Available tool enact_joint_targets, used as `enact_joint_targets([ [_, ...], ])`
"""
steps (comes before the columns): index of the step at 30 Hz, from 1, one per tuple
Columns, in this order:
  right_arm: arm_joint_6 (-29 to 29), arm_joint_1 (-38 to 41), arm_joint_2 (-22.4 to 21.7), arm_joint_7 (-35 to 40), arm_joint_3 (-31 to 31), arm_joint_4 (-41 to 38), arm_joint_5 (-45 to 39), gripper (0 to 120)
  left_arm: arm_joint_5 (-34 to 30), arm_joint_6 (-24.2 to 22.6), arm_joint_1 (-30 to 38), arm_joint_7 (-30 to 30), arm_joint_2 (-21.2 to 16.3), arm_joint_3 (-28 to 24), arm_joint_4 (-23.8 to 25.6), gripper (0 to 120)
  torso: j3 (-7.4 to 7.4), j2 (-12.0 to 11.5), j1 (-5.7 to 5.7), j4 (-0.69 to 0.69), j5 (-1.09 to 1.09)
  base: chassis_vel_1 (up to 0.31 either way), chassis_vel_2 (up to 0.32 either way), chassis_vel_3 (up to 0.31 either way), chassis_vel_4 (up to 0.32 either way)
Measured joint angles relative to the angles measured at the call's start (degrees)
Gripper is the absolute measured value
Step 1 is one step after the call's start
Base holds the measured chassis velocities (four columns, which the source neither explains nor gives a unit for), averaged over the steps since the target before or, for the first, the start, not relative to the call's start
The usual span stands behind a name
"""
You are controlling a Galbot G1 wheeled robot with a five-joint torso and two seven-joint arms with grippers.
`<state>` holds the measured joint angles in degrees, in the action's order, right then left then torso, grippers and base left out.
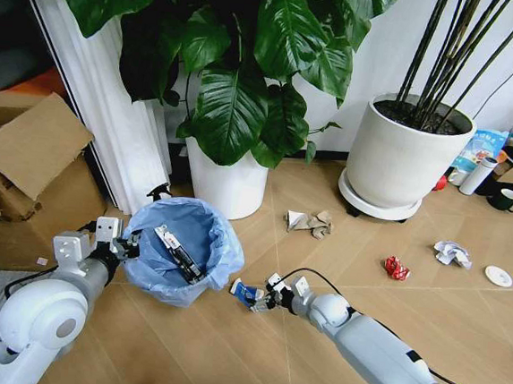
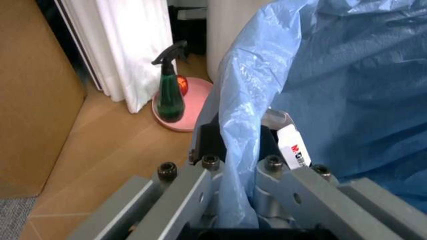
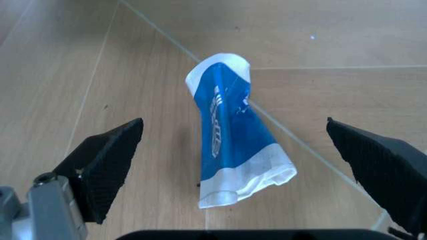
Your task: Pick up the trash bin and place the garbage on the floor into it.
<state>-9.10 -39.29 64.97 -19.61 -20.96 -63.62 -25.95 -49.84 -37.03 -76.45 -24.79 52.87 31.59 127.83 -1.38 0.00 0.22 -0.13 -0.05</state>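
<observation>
Jaws of the left gripper (image 2: 257, 200) pinch the trash bin (image 1: 182, 250) by its blue-bagged rim. Right gripper (image 3: 233, 165) hangs wide open, holding nothing, over a blue-white wrapper (image 3: 232, 150) on the floor (image 1: 368, 256) just beside the bin.

The trash bin (image 1: 182, 250) is held up off the floor (image 1: 339, 271) near left, a wrapper (image 1: 177, 252) inside it. Just right of it lies another wrapper (image 1: 244, 291) — farther right the crushed can (image 1: 397, 269), crumpled paper (image 1: 451, 254) beyond. Behind — two plant pots (image 1: 230, 185).
</observation>
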Motion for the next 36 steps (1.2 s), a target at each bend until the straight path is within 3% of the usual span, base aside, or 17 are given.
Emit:
enact_joint_targets([
  [5,1.02,-0.10,1.84,-0.74,-0.15,2.93,2.11,81,-0.05,0.03,0.20,-0.01,-0.02,-0.02,-0.18,0,0.00,0.00,0.00,0.00,0.00,0.000,0.000,0.000,0.000],
  [11,1.06,-0.50,1.94,-0.79,0.18,3.20,2.67,57,-0.21,0.08,0.40,0.02,-0.10,0.02,-0.06,0,0.00,0.00,0.00,0.00,0.00,0.000,0.000,0.000,0.000],
  [17,1.15,-0.96,1.97,-0.73,0.37,3.40,3.22,41,-0.21,0.11,0.40,0.03,-0.10,0.00,0.10,0,0.00,0.00,0.00,0.00,0.00,0.000,0.000,0.000,0.000],
  [20,1.06,-1.53,1.47,-1.13,0.75,2.71,3.50,23,-0.22,0.11,0.45,0.03,-0.25,-0.01,0.22,0,0.00,0.00,0.00,0.00,0.01,0.000,0.000,0.000,0.000],
  [26,1.08,-1.90,1.33,-1.64,1.21,2.57,3.81,3,-0.20,0.11,0.53,0.09,-0.16,-0.35,0.26,0,0.00,0.00,0.00,0.00,0.00,0.000,0.000,0.000,0.000],
  [36,1.18,-2.20,1.92,-1.61,2.35,2.75,3.65,0,-0.09,0.17,0.49,0.07,-0.04,-0.38,0.32,0,0.00,0.00,0.00,0.00,0.00,0.000,0.000,0.000,0.000],
])
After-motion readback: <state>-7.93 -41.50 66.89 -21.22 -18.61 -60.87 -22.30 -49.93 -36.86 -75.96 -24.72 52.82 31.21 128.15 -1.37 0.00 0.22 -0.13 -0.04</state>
